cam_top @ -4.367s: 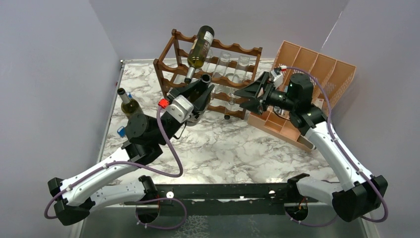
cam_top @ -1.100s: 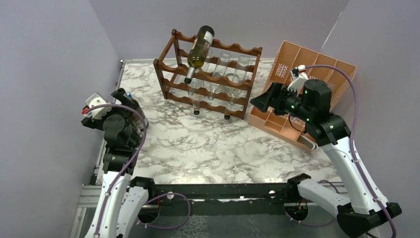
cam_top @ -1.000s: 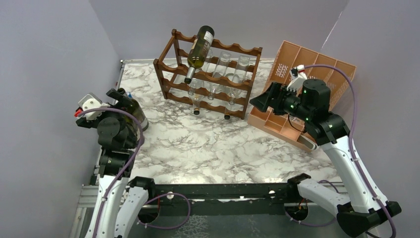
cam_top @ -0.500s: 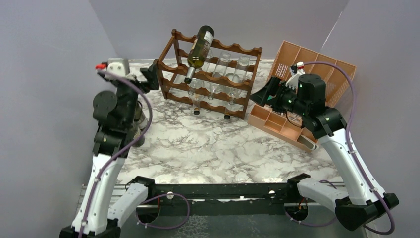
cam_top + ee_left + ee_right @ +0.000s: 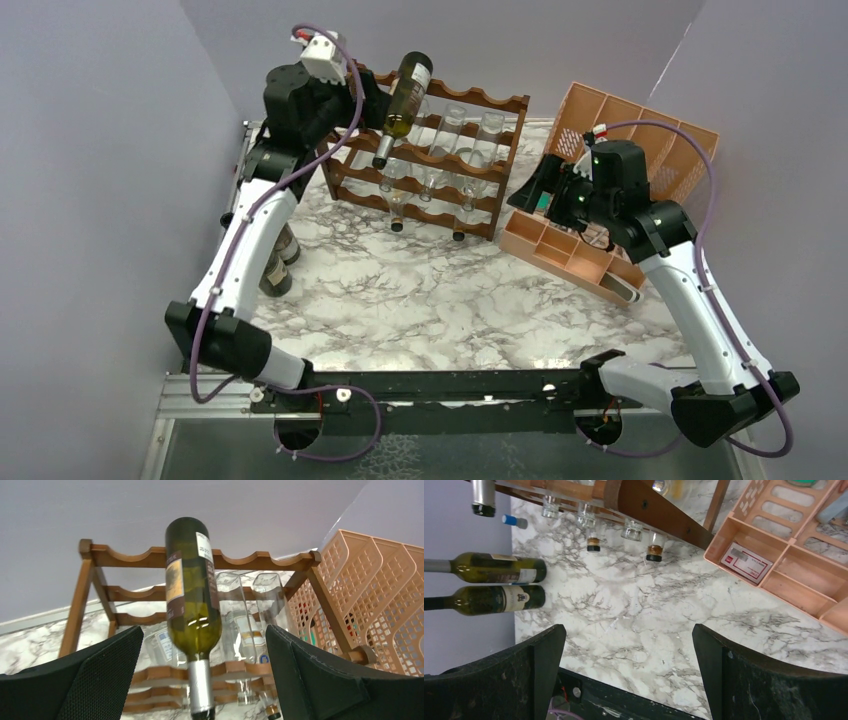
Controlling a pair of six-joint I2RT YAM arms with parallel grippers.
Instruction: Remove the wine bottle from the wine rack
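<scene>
Two spread, empty grippers: right gripper (image 5: pixel 629 630) near the wine rack (image 5: pixel 125 557), left gripper (image 5: pixel 205 630) newly lowered before the wine bottle (image 5: pixel 192 595)

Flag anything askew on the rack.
The green bottle sits steeply tilted on the rack: its base pokes up past the top and its neck slants down toward the front. Nothing looks spilled or broken.

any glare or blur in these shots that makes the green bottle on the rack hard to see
Left wrist: the wine bottle is sharp, with small glints on its shoulder, no washout. Top external: even light, soft shadows, the wine rack crisp. Right wrist: the marble table in focus, no motion blur.
</scene>
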